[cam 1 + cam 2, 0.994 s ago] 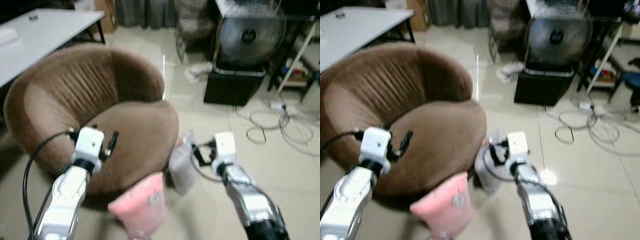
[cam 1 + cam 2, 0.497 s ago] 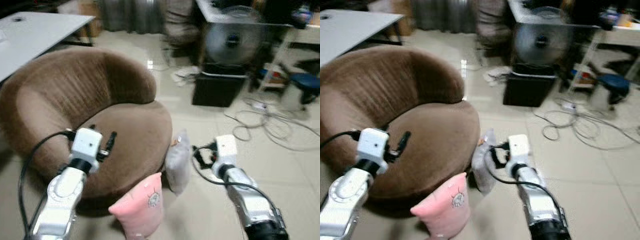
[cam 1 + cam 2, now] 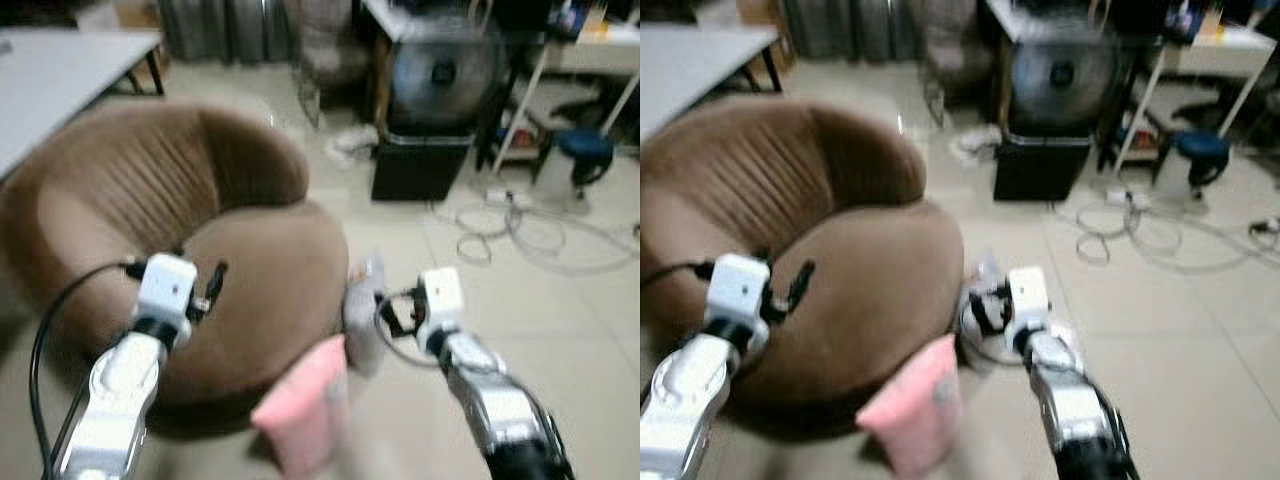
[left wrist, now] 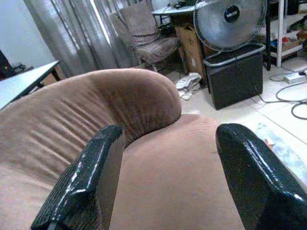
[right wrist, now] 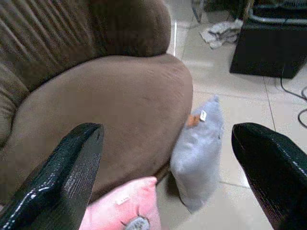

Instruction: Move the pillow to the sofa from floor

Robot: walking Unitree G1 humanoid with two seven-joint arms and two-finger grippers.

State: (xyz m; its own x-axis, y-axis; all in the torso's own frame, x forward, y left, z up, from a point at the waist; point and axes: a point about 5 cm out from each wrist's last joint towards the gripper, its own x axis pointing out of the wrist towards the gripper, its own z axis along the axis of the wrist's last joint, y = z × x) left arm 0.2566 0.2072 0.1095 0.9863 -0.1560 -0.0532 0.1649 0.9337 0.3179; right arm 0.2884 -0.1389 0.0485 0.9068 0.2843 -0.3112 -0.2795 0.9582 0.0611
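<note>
the pink pillow and grey pillow stand on the floor against the sofa. both look soft and light; pinch a top corner. left gripper and right gripper fingers are spread, empty.

A room floored with pale glossy tiles is shown, with light reflected off them. A white surface on dark legs is seen at the far left. Grey curtains are hung along the back wall, and a worn grey armchair is placed before them. A round fan is set on a black box. Cables are coiled on the floor beside it, near a blue stool. A crumpled cloth is left on the tiles.
</note>
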